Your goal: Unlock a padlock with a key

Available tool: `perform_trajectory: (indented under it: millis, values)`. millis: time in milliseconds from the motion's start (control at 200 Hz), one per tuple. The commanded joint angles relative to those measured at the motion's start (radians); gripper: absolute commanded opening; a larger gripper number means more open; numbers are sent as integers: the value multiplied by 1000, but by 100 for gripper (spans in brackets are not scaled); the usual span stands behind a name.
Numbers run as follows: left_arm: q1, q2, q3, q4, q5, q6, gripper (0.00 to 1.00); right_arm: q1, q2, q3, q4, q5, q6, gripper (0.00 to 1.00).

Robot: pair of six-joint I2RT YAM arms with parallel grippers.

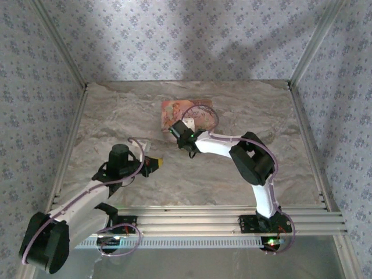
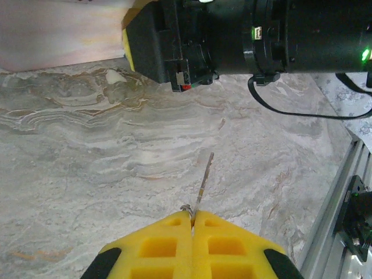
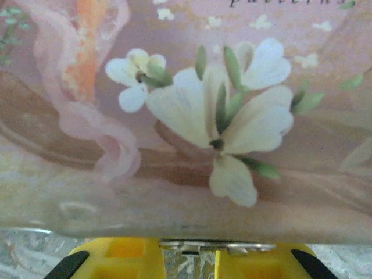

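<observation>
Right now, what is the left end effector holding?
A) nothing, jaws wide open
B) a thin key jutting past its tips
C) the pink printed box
B: the left wrist view shows the left end effector shut on the key, its thin blade jutting out over the table.

The bench (image 2: 87, 174) had a smooth, stone-like marbled surface with a dull sheen. The left gripper (image 2: 192, 224) was matt yellow plastic with black edge pads, as was the right gripper (image 3: 189, 250). The key (image 2: 204, 177) was thin, bare grey metal. A shiny silvery metal strip (image 3: 215, 246) lay at the right gripper's tips. The pink box (image 3: 186, 116) looked like smooth printed card with a soft gloss. The rails (image 1: 232, 212) were brushed metal.
</observation>
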Motion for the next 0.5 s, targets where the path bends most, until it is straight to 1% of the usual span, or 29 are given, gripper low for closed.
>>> perform_trajectory:
  millis: [0,70,235,350,495]
  values:
    - [-13,29,-18,92,21,25,0,-2,-70,9,-49,-70,-49,2]
    - [-24,64,-19,128,38,19,0,-3,-95,-8,-51,-102,-61,0]
    - [-55,138,-9,188,56,30,0,-12,-155,-41,-58,-212,-86,0]
    - [-70,191,-8,253,58,36,0,-29,-192,-53,-74,-318,-78,0]
    - [-72,255,-14,373,59,14,0,-71,-222,-61,-86,-484,-65,0]
